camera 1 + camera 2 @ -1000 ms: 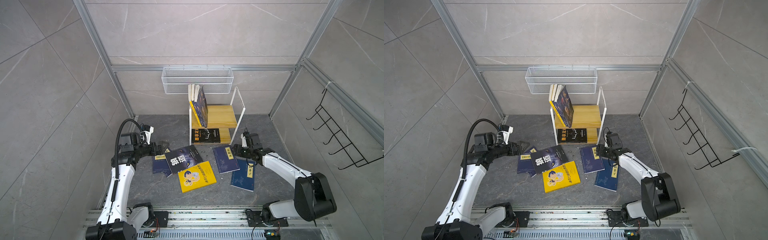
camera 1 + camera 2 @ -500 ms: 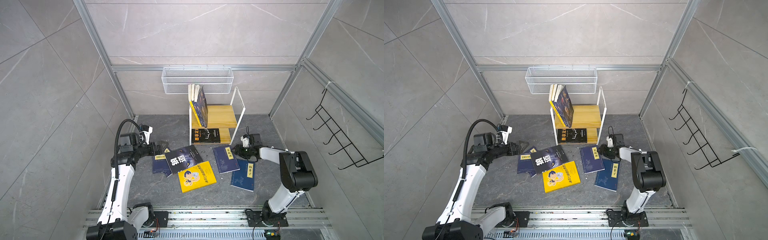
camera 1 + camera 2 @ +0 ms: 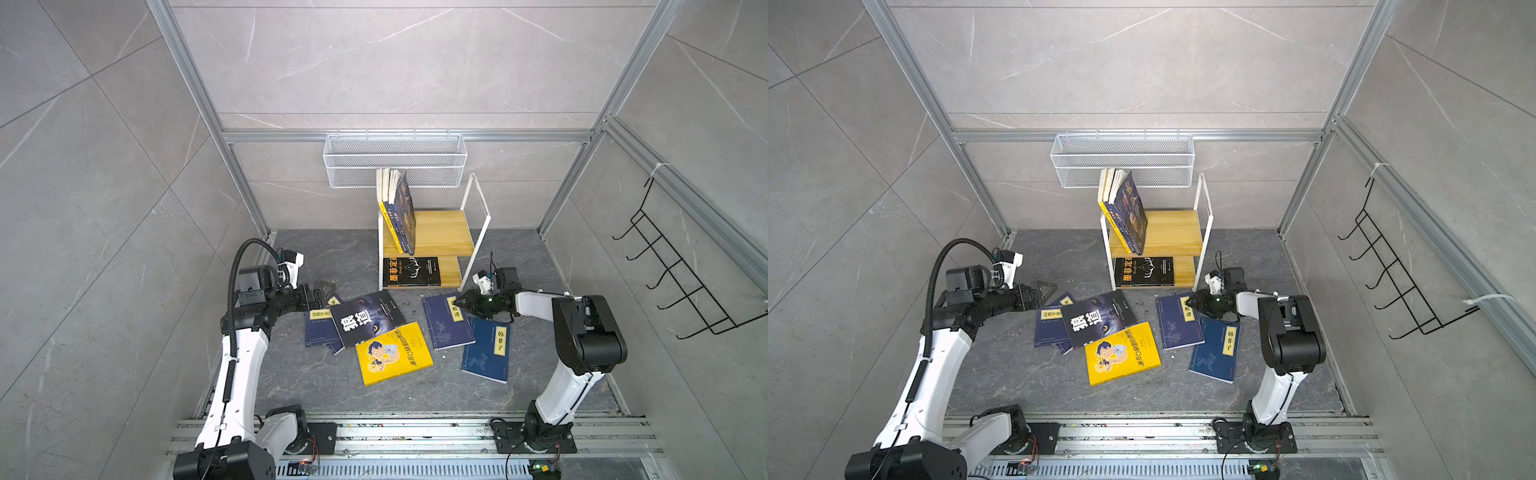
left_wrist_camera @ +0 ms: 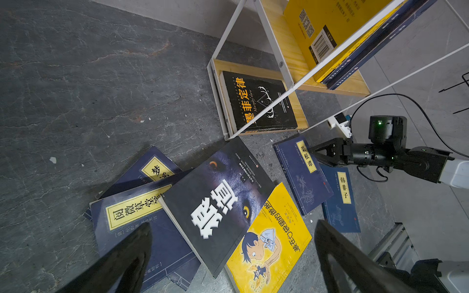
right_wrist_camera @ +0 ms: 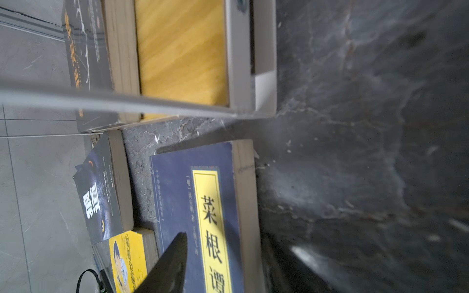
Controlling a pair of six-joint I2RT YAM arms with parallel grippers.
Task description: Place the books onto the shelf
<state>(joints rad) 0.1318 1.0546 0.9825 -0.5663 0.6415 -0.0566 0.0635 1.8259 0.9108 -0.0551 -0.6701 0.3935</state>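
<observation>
One risk: the right gripper point(image 3: 458, 300), half-open astride an edge of the navy book point(image 3: 442, 332) on the table point(image 3: 332, 257) before the shelf point(image 3: 440, 232), pinches only the cover, which fans open. The left gripper point(image 3: 326, 292) gapes empty.

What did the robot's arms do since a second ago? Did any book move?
The right gripper slid a little leftward over the edge of the navy book near the shelf, its jaws narrowing, while that arm's elbow swung up. Whether it grips the book yet is unclear. The left gripper stayed open by the pile; only the navy book at the right gripper moved, a little left and toward the front.
</observation>
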